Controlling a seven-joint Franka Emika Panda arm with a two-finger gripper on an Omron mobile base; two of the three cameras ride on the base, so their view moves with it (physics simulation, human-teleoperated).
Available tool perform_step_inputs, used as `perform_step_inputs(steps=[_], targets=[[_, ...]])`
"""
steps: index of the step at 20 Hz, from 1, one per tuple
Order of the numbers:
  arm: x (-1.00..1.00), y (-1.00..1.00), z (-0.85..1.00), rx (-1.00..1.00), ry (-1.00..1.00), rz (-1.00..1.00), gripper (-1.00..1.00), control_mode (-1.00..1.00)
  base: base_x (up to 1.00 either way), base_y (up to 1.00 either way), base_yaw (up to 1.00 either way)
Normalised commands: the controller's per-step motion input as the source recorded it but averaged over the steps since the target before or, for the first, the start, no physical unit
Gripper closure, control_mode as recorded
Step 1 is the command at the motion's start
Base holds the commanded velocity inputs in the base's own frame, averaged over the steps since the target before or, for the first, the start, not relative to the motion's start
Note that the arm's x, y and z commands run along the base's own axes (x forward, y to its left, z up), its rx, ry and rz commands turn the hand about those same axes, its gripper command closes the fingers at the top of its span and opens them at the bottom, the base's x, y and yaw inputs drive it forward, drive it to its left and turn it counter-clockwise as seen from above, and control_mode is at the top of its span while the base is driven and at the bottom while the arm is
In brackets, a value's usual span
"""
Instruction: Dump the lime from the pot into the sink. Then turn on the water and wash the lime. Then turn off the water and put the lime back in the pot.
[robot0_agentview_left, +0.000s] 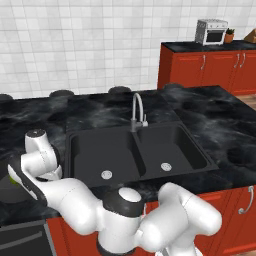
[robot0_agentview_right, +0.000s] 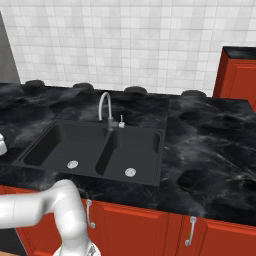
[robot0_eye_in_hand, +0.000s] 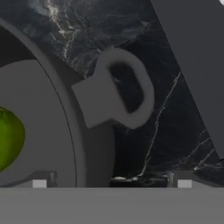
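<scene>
Hovering over the round dark grey metal pot, the two-finger gripper stands spread wide, its looped side handle at three o'clock, likely lining up a grasp. The yellow-green lime sits inside, black double-basin sink waiting.

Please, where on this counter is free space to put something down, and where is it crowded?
Free: the black counter right of the sink, and the strip between the faucet and the tiled wall. Both basins hold nothing but their drains. Crowded: the counter left of the sink, where the pot with the lime stands under the open end effector.
</scene>
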Motion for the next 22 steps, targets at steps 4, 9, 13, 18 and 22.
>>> perform_step_inputs(steps=[4, 9, 13, 18, 22], targets=[[0.04, 0.06, -0.29, 0.00, 0.00, -0.05, -1.00, -1.00, 0.00, 0.00, 0.00], [0.04, 0.10, -0.30, 0.00, 0.00, -0.04, -1.00, -1.00, 0.00, 0.00, 0.00], [0.00, 0.05, -0.36, 0.00, 0.04, -0.04, 1.00, -1.00, 0.00, 0.00, 0.00], [0.00, 0.00, -0.19, 0.00, 0.03, -0.03, 1.00, -1.00, 0.00, 0.00, 0.00], [-0.10, -0.05, 0.00, 0.00, 0.00, -0.03, 1.00, -1.00, 0.00, 0.00, 0.00]])
